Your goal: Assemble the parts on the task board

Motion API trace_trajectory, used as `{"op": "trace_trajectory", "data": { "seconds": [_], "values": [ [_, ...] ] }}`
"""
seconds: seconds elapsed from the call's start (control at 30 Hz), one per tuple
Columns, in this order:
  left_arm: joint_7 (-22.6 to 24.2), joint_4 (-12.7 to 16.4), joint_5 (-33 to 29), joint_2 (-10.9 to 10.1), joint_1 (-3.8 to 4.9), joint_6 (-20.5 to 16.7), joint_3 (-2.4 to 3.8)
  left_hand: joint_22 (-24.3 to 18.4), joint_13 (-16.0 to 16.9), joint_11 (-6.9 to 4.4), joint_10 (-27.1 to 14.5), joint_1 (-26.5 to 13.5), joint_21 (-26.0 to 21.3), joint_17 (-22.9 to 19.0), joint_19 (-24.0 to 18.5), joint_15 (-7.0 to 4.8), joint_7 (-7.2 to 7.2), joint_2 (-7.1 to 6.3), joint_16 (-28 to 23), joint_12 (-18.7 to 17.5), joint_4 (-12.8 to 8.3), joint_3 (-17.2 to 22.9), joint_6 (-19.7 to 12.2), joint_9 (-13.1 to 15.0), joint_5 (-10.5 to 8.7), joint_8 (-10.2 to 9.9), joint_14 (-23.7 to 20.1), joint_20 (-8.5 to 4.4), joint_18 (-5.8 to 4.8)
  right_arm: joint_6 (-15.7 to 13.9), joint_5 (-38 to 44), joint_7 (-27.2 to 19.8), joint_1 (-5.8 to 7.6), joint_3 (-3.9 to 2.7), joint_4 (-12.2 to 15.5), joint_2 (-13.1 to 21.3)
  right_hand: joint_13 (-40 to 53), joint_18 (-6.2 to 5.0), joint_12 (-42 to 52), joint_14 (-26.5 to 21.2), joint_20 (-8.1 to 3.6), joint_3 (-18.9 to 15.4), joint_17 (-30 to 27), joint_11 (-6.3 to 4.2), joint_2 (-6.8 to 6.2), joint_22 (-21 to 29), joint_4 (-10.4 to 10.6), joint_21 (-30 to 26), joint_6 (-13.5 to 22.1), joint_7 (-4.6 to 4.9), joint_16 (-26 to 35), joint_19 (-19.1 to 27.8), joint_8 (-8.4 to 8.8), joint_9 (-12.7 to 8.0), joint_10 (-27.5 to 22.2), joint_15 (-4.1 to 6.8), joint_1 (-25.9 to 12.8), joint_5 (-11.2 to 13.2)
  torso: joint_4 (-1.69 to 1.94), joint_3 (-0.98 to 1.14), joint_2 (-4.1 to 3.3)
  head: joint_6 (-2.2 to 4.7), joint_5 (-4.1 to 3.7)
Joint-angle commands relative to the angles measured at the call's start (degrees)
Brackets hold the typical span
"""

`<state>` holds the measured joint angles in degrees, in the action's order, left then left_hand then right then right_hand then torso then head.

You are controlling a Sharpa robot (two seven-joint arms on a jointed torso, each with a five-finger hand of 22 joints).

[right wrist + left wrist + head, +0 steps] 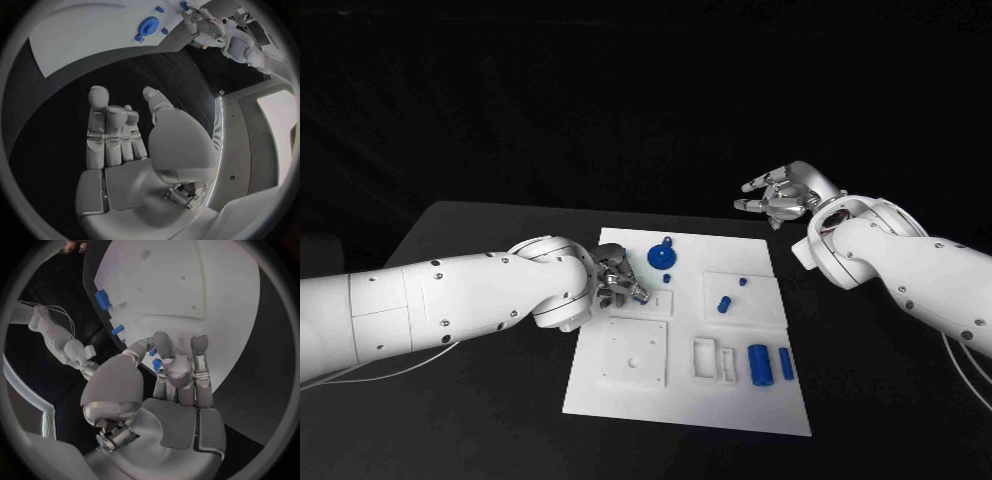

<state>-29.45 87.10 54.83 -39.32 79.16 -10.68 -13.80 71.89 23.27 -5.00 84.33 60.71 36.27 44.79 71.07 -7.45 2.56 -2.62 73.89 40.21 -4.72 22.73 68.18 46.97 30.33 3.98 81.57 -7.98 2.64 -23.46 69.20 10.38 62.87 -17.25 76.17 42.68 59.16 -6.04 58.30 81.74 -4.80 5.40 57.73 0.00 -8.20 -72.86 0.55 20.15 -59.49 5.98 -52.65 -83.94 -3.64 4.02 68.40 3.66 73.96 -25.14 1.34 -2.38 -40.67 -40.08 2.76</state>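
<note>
A: Where is the left hand (620,284)?
B: Low over the task board (687,400), fingers (165,347) curled by a small blue part (155,364). I cannot tell if it pinches it.
A: The right hand (782,194)?
B: Up off the table (473,400), fingers (100,120) curled in, holding nothing.

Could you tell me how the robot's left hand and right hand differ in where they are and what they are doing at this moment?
The left hand is low over the task board, at its left edge; the right hand is raised beyond the board's far right corner, over the black table. The left hand's fingers reach toward small blue parts; the right hand's fingers are curled in, holding nothing. Both are silver, on white arms.
</note>
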Motion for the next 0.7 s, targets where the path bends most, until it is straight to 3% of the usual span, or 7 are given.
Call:
{"op": "trace_trajectory", "data": {
  "seconds": [0.03,0.4,0.7],
  "values": [
    [-1.2,-0.2,0.8,0.1,-0.2,1.8,-0.16,0.7,-0.2,-0.38,2.4,0.3,-1.1,-0.6,0.7,-0.13,-5.24,0.82,-0.3,-0.1,-3.6,3.6,9.3,12.0,-0.52,0.0,0.1,-0.09,-0.5,1.0,-0.1,0.2,0.01,-0.04,0.0,-0.1,0.0,-0.53,-0.3,0.1,-0.19,0.0,0.0,-0.04,0.27,0.1,-0.3,-0.1,-0.4,-0.04,0.3,-2.4,0.03,-0.1,-0.5,0.31,-0.5,-0.4,0.01,0.0,0.0,-0.03,-0.01],
    [-2.0,-0.2,1.1,0.0,-0.21,2.9,-0.16,2.7,-0.3,-0.35,2.4,0.5,-3.1,-0.7,1.5,-0.11,-5.19,0.85,-0.2,0.0,-3.6,3.3,9.4,10.9,-0.68,0.1,0.2,-0.08,-0.65,1.6,-0.2,0.7,0.01,-0.04,0.1,-0.2,-0.1,-0.54,-0.3,0.0,-0.18,0.5,0.0,-0.05,0.41,0.1,-0.5,-0.2,-0.3,-0.02,0.4,-2.3,0.03,-0.1,-0.6,0.3,-0.4,-0.5,0.02,-0.01,0.0,-0.1,0.16],
    [-2.4,-0.2,1.3,-0.1,-0.22,4.1,-0.15,3.6,0.0,-0.41,2.4,0.3,-3.7,0.4,1.8,-0.01,-5.41,1.28,0.5,0.7,-3.5,3.2,10.0,12.1,-1.05,0.3,0.4,0.16,-0.54,1.6,-0.2,0.8,0.0,-0.04,0.1,-0.2,-0.1,-0.53,-0.3,0.0,-0.19,0.7,0.0,-0.05,0.37,0.1,-0.7,-0.1,-0.3,-0.02,0.4,-2.4,0.04,-0.1,-0.6,0.32,-0.5,-0.7,0.01,0.0,0.0,-0.23,0.18]
  ]
}}
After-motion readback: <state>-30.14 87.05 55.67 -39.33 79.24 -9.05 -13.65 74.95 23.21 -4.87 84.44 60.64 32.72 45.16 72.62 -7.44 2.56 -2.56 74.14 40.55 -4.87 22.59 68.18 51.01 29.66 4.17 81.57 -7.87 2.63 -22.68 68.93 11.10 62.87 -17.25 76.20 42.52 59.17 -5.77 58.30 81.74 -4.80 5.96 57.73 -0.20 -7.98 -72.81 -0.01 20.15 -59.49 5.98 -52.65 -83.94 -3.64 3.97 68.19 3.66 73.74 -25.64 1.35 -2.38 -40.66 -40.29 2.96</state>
